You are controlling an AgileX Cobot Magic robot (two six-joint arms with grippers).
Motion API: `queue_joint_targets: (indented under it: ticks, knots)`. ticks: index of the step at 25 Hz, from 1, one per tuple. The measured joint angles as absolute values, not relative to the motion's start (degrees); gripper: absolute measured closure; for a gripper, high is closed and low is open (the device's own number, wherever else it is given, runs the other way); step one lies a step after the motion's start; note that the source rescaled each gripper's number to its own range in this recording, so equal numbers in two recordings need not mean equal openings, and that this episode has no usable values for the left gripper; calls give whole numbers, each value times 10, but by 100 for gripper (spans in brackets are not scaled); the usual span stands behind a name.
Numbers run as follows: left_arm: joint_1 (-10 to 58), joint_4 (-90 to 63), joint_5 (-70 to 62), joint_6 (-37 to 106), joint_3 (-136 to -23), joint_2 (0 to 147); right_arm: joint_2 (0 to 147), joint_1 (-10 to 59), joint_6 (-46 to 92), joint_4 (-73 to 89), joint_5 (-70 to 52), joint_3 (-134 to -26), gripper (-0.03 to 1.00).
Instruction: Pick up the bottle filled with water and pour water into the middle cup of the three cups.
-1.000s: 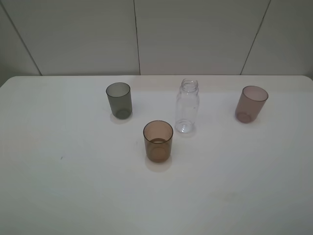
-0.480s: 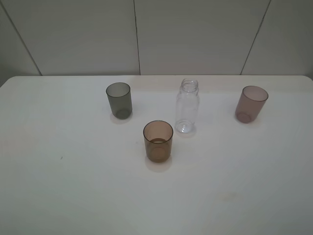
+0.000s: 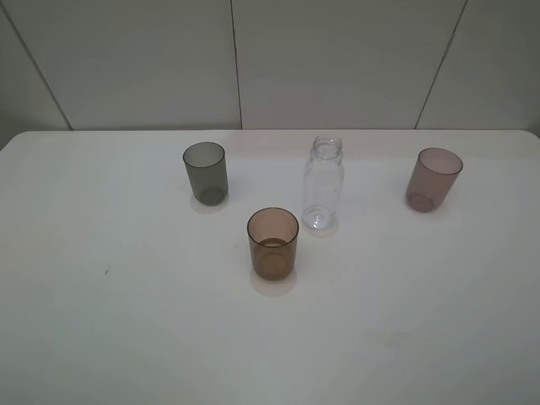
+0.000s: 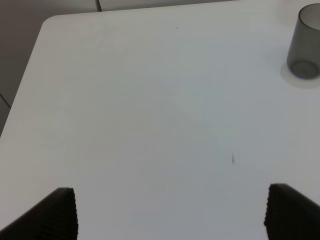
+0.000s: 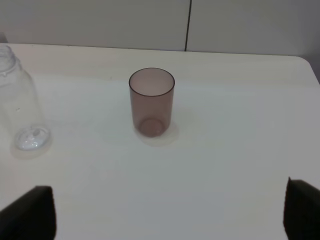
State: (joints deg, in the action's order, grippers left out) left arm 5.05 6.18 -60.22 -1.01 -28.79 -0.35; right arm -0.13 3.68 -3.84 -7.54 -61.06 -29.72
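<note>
Both black ribbed grippers, left [image 4: 170,212] and right [image 5: 170,215], spread wide, empty, above the white table [image 3: 126,321]; clear plastic uncapped bottle [image 3: 323,183] upright beside amber-brown translucent tumbler [image 3: 272,243].

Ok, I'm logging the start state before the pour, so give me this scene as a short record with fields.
surface: white table
bottle: clear plastic bottle, upright, uncapped, right of and behind the amber cup
middle cup: amber-brown tumbler, upright, nearest the camera
left cup: dark grey tumbler, upright
right cup: mauve-pink tumbler, upright
contacts: all four items stand apart
left gripper: open, holds nothing
right gripper: open, holds nothing
arms in the high view: none visible
</note>
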Motion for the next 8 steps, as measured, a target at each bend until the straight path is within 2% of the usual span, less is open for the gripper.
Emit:
queue_joint_targets:
  ticks: [8]
  knots:
    - [50,62,-602,-10,-288,-3,-1,24,-38,-75,-611,-297,-3]
